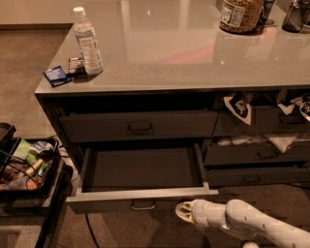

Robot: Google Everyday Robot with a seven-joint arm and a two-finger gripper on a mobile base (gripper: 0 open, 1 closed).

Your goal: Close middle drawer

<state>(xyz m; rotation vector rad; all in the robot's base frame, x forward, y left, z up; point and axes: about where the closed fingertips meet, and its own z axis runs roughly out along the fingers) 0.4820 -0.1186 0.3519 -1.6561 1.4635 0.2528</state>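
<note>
The middle drawer (pixel 99 202) stands pulled out. The gripper (pixel 185 212) sits near its front's right end; it is shut and empty. The water bottle (pixel 87 41) label is unreadable.

Dim, warm-lit rm. Brown carpet floor (pixel 24 58), pale wall (pixel 29 12) top left. Wide dark cabinet (pixel 50 110) w/ glossy grey countertop (pixel 169 53) reflecting light. Black wire cart (pixel 55 203) at left. Gripper (pixel 184 211) sat low in front of cabinet

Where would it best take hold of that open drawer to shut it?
Probably the open drawer by its front, from the room side: it stands pulled out, flat face toward the tool, which sits low, right of the pull. A push there would likely do.
</note>
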